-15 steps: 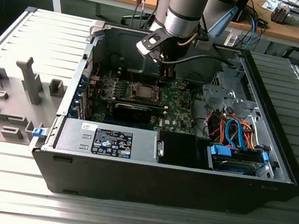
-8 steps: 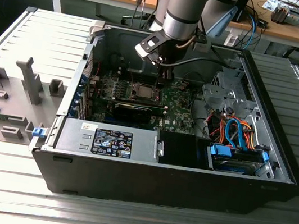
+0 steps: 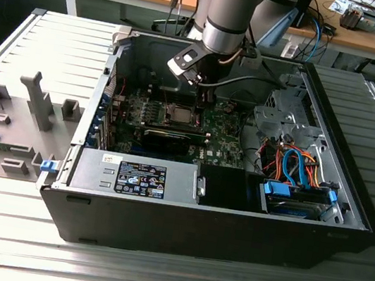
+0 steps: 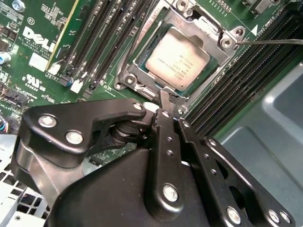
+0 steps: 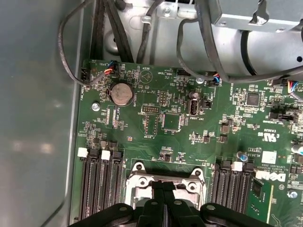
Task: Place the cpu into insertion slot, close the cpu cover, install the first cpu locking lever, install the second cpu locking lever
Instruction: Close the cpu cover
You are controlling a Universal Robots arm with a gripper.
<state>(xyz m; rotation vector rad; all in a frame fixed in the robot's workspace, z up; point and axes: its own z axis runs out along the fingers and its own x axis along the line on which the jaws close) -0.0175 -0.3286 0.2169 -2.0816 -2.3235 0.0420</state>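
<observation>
Second wrist view, cpu point(image 4: 177, 59) in insertion slot point(image 4: 150, 74), cpu cover point(image 4: 201, 21) down, gripper point(image 4: 169, 100) pressed together beside it

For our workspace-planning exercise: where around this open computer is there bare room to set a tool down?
Bare: the ribbed table in front of the computer case and at the exterior view's right. Crowded: the cable bundle, and the chip by the hand.
</observation>
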